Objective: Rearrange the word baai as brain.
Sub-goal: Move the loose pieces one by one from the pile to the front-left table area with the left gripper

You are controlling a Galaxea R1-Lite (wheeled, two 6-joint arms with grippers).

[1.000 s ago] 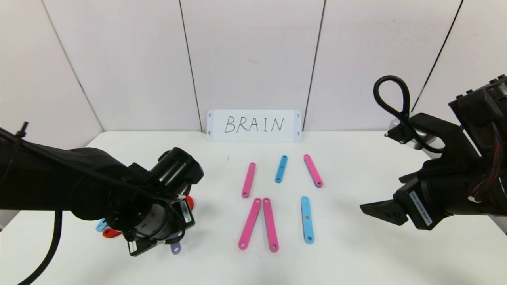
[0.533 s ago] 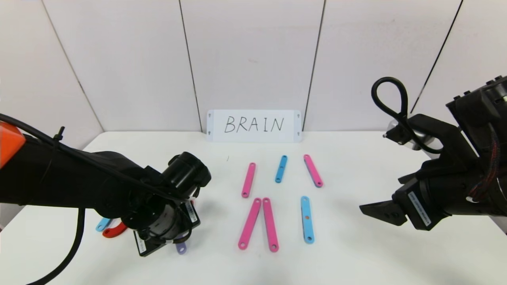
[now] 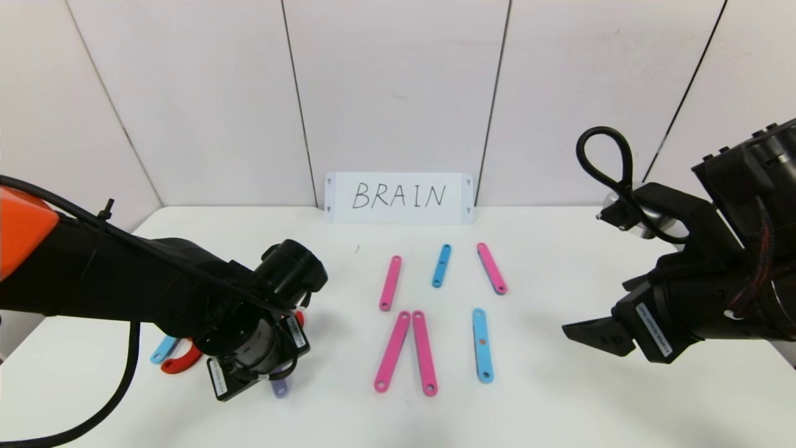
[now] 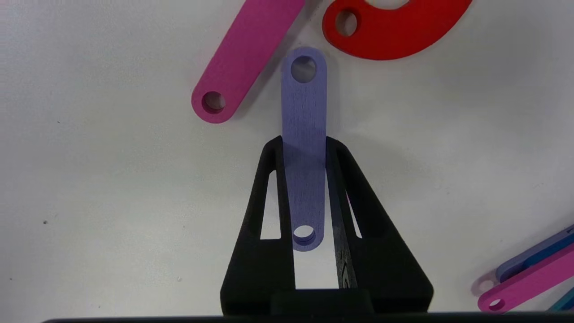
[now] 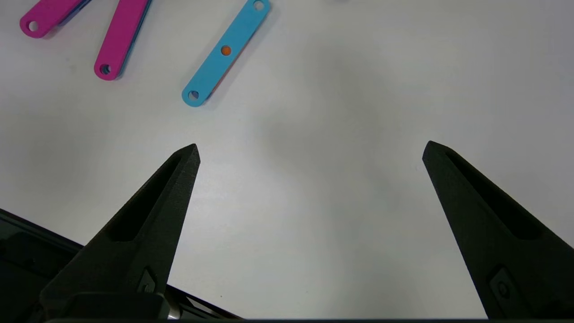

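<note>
My left gripper (image 4: 304, 143) is shut on a purple strip (image 4: 304, 116) low over the table at front left. In the head view the wrist hides it, and only the strip's end (image 3: 279, 389) pokes out. A pink strip (image 4: 246, 54) and a red C-curve (image 4: 394, 31) lie just beyond the strip's far end. Another red curve (image 3: 180, 363) and a blue strip (image 3: 163, 350) lie left of the wrist. In the middle lie several pink strips (image 3: 390, 282) and blue strips (image 3: 482, 344). My right gripper (image 5: 309, 150) is open and empty, above the table at right.
A white card (image 3: 398, 197) with handwritten "BRAIN" stands against the back wall. White wall panels close the table's back and left. The nearest blue strip (image 5: 226, 51) lies well ahead of the right fingers. The left arm covers much of the table's left side.
My left arm has come down a little toward the table and its wrist has turned a little, with the purple strip's end staying nearly in place. The right arm has barely shifted.
</note>
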